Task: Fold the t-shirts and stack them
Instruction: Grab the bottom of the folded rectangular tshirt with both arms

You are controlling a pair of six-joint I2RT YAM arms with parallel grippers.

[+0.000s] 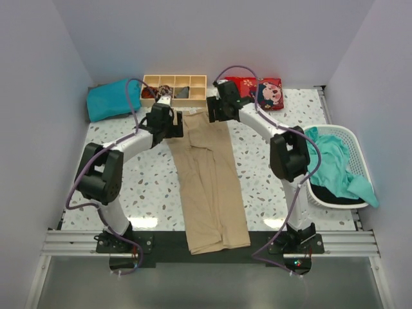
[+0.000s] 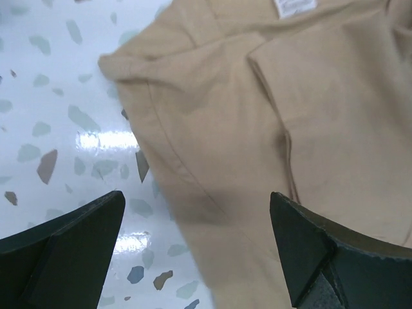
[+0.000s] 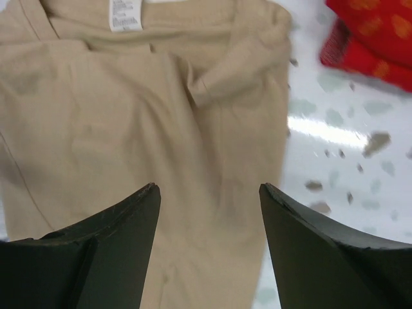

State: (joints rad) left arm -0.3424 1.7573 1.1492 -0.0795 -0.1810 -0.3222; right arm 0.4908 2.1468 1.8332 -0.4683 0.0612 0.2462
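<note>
Far left, the folded teal t-shirt (image 1: pixel 112 100) sits in the table's (image 1: pixel 153 188) back corner. My left gripper (image 2: pixel 196 203) is spread wide and holds nothing. It straddles the left edge of the tan t-shirt (image 1: pixel 209 187) near the collar, one finger over table, one over cloth. That shirt lies with both sides folded in lengthwise toward the middle. My right gripper (image 3: pixel 209 190) gapes too, empty, over the shirt's right shoulder. Far right, the loose teal t-shirt (image 1: pixel 328 164) spills from the white basket (image 1: pixel 341 130).

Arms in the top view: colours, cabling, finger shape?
The left arm and right arm both have white links with black joint housings. A purple cable loops along each. The black bases are bolted to an aluminium rail. The fingers are dark, matte and wedge-shaped.
</note>
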